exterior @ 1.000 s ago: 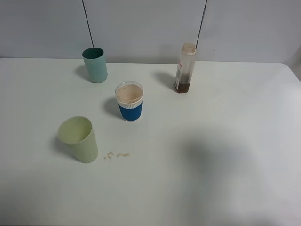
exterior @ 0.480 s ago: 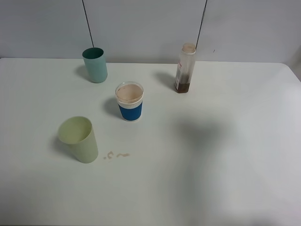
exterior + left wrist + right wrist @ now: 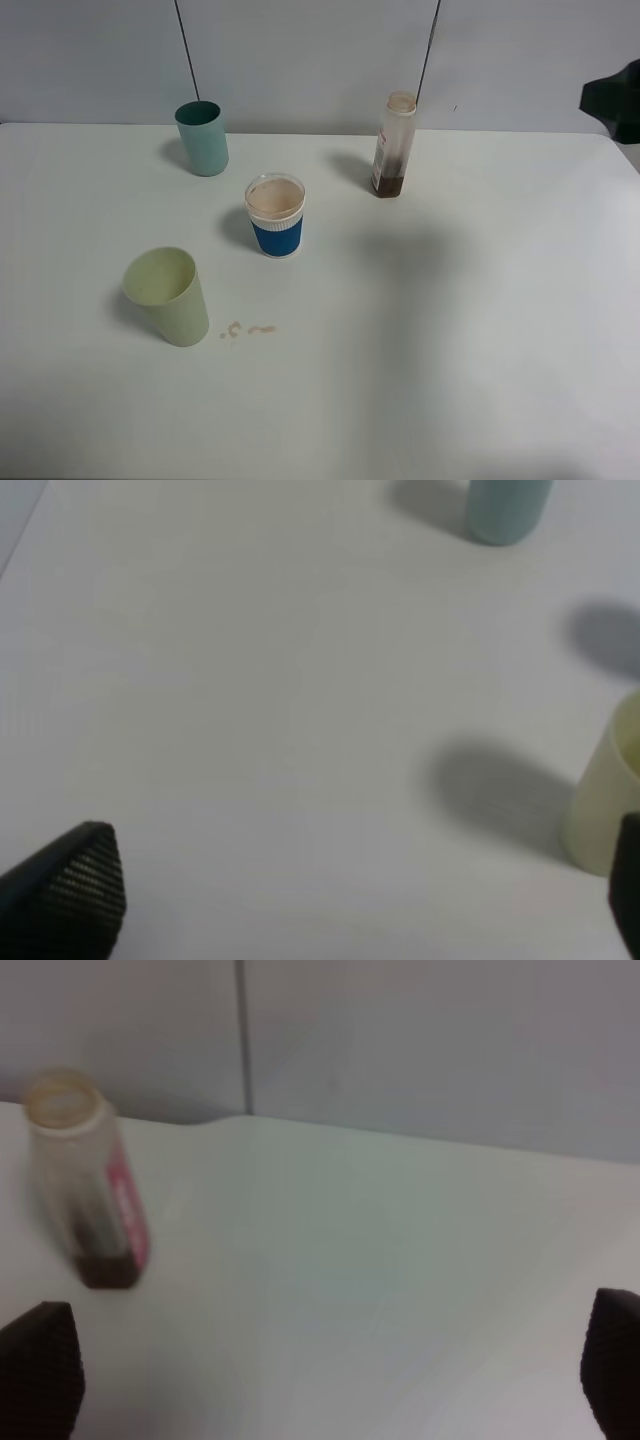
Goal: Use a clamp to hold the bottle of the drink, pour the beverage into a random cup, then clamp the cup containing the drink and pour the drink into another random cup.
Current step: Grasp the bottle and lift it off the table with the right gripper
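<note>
Scanning left to right, you had the left gripper spread wide, empty. The pale green cup stood lower left, the teal cup upper left, the drink-filled blue-banded cup near centre, the bottle upright upper right of centre. Your right gripper gaped wide, empty.

Lab-type test setup: bare white surface, plain grey panel wall behind, two dark cables hanging down it.
</note>
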